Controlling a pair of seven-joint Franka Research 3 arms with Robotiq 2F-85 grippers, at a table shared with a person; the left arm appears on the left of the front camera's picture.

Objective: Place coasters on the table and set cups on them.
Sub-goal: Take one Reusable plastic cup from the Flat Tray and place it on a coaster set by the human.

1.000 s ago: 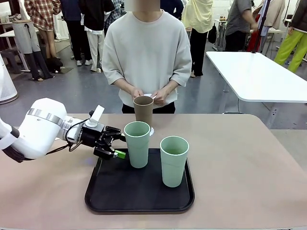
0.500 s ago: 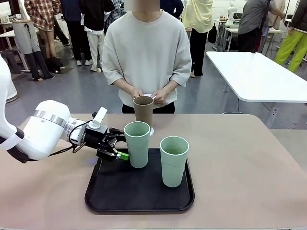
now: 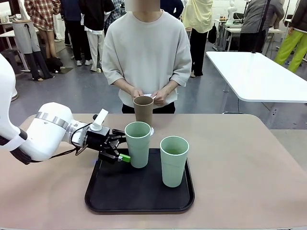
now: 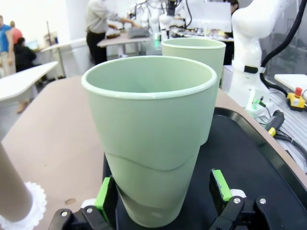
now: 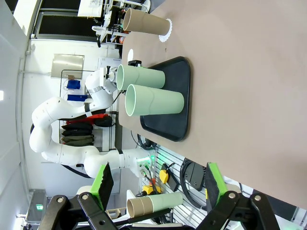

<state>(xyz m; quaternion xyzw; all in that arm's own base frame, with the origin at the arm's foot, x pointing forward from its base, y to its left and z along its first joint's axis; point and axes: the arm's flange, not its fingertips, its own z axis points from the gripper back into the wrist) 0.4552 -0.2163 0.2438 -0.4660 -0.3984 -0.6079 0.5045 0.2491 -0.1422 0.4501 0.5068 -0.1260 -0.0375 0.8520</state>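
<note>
This looks like a large robotics lab or test hall. A white robot arm [image 3: 45, 136] works at a beige desk [image 3: 240, 158], with cables [image 4: 288, 139] and a red stop button [image 4: 298, 91] beside it. Behind, a white table [image 3: 259, 72] stands on the grey floor [image 3: 72, 91], and several people [image 3: 91, 28] stand around.

The tan surface [image 3: 240, 167] holds a black tray [image 3: 120, 191] and, just behind it, one white lacy coaster [image 4: 34, 203].
</note>
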